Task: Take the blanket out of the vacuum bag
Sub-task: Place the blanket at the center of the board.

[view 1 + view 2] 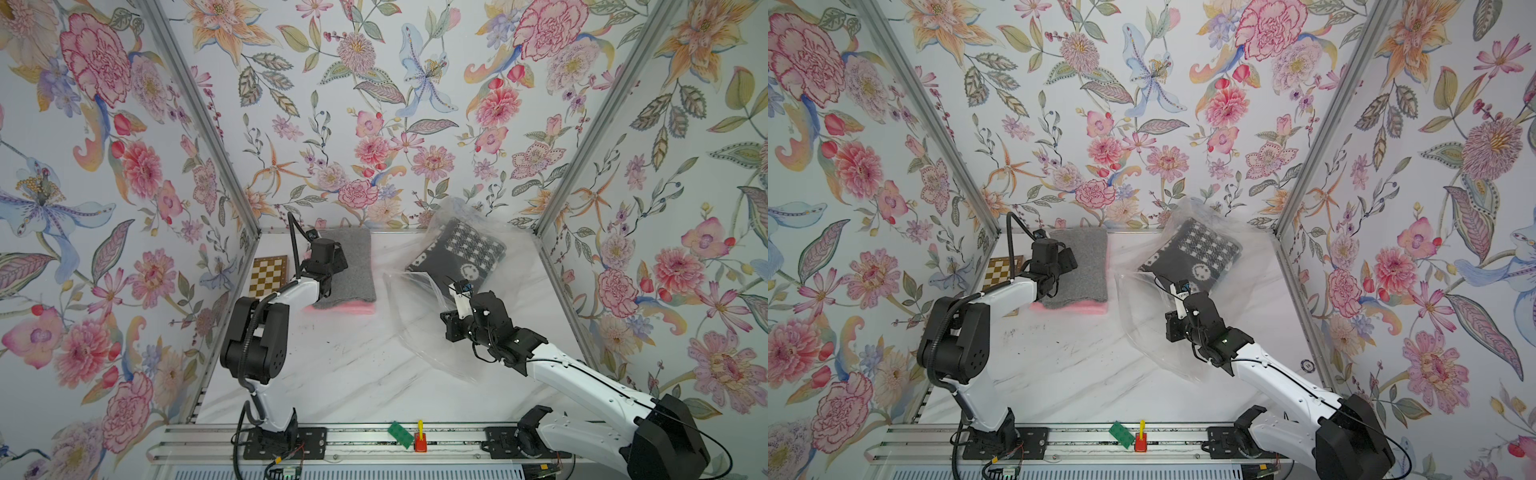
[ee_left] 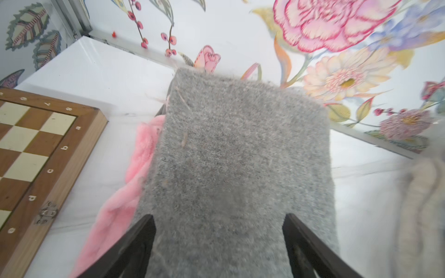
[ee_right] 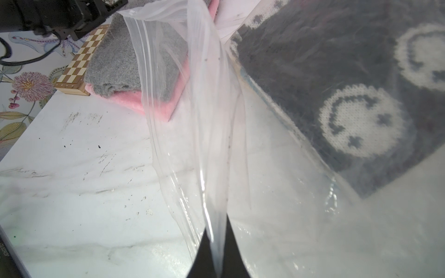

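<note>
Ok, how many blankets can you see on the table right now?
3. A grey blanket lies atop a pink blanket beside the chessboard; a dark patterned blanket sits inside the vacuum bag. Others could be hidden beneath.

blanket (image 3: pixel 337 72): hazed by vacuum bag (image 3: pixel 192 120) | chessboard (image 1: pixel 269 274): partly behind left arm (image 1: pixel 291 291)

blankets 3: grey blanket (image 1: pixel 347 266), pink blanket (image 2: pixel 142 154), patterned blanket (image 1: pixel 457 253) | vacuum bag (image 1: pixel 419 332) 1 | chessboard (image 1: pixel 268 276) 1 | arms 2: left arm (image 1: pixel 291 291), right arm (image 1: pixel 582 382)

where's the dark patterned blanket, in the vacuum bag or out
Inside. In the right wrist view the dark patterned blanket lies behind the clear film of the vacuum bag, and the right gripper is shut on that film.
</note>
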Tool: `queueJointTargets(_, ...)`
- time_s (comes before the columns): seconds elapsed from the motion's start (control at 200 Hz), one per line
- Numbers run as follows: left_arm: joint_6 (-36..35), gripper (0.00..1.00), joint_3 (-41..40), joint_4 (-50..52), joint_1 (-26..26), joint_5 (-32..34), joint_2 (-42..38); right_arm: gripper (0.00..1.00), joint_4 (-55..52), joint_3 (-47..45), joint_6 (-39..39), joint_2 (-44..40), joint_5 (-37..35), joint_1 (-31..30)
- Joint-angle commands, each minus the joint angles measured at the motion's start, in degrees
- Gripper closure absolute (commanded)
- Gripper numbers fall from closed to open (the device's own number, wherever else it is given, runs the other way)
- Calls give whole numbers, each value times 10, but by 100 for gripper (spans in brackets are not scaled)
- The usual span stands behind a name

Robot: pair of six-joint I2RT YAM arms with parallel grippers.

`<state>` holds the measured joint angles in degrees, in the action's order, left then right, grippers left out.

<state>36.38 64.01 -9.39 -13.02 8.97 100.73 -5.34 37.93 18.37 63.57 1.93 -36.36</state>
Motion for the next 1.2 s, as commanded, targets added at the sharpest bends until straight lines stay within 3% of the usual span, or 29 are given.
queueJointTargets(0.0,-7,16,-54,-38,-1,-45,-65,100,2,14,-14,-2,-1,-3)
queueJointTargets(0.345,83,19,-226,-100,-90,-97,-244,100,18,34,-68,10,1,-4)
queueJointTargets(0.49,165,21,-289,-133,-165,-95,-310,100,34,38,-101,7,-1,-3)
queueJointTargets(0.641,229,21,-318,-159,-277,-32,-343,100,79,31,-131,-9,-10,-4)
queueJointTargets(0.771,273,22,-345,-230,-358,16,-333,100,132,20,-158,-13,-9,-4)
queueJointTargets(0.916,321,24,-374,-348,-431,45,-277,100,121,48,-182,-4,-2,-4)
queueJointTargets(1.196,366,31,-346,-516,-475,46,-129,100,86,79,-207,-18,11,-3)
